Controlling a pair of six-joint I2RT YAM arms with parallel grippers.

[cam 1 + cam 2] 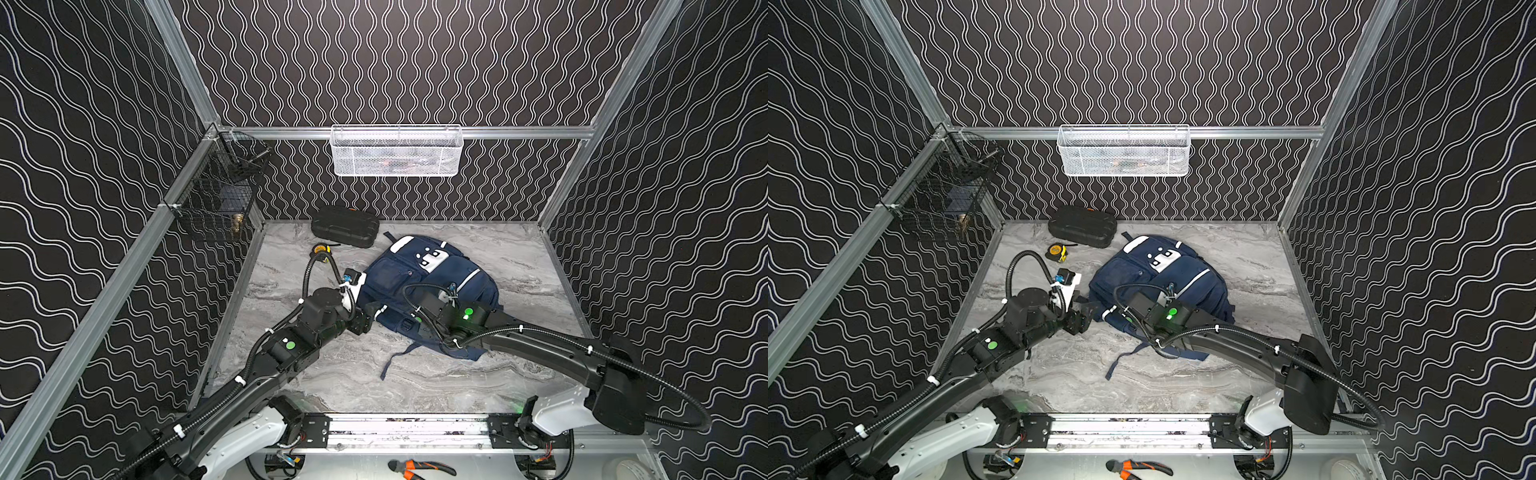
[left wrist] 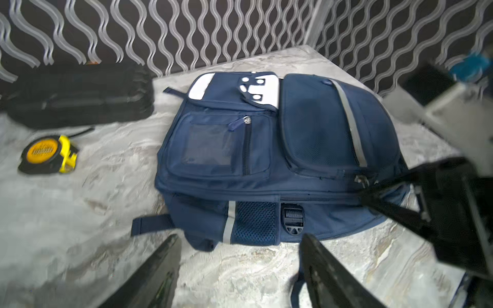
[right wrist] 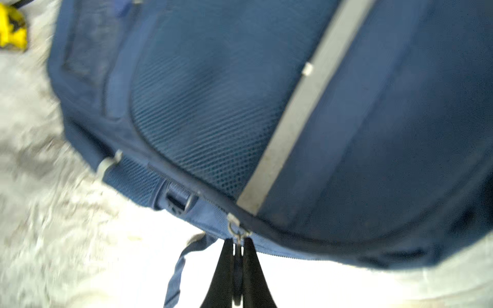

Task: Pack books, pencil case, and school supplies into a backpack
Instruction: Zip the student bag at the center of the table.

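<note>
We see one backpack (image 1: 428, 286) lying flat on the marble surface (image 1: 457, 386). The right claw (image 3: 238, 249) sits at its near edge, pinched tight on a zipper pull (image 3: 236, 229). The left claw (image 2: 240, 240) gapes wide just beside its mesh side pocket, holding nothing. Beyond the backpack lie one tape measure (image 2: 48, 154) and one black case (image 2: 80, 96). In both top views the right claw is mostly hidden under its own wrist.
</note>
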